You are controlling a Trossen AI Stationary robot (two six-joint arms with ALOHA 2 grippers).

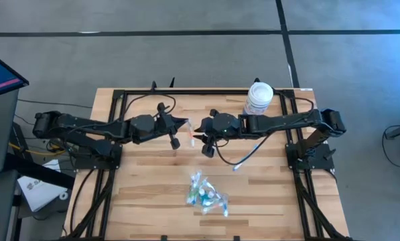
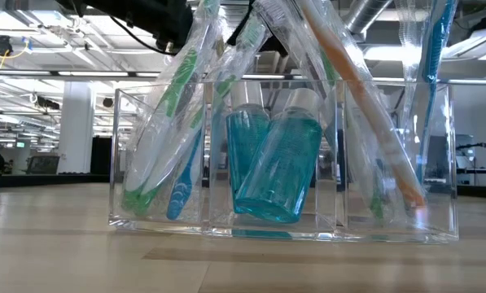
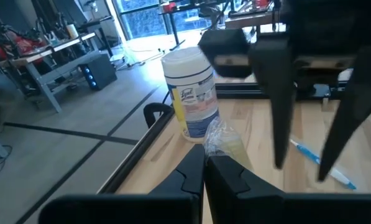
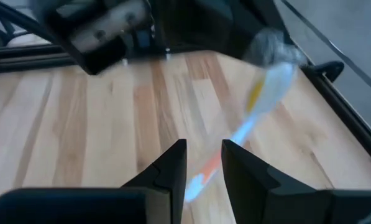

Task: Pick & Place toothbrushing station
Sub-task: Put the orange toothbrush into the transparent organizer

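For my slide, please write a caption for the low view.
Clear tray on the wooden table holding wrapped toothbrushes and teal bottles.

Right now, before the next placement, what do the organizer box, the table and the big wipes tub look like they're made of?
Organizer box: clear hard plastic, glossy; the brushes and teal bottle show straight through its walls. Table: light wood planks, matte, grain and seams visible. Wipes tub: white plastic, probably, with a printed label wrapped around it.

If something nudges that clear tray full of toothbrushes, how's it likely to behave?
The clear tray looks thin-walled and light, so it would probably slide on the smooth wooden table. The wrapped toothbrushes lean well above its rim, so they may shift or make it tip. The teal bottles probably add some steadying weight.
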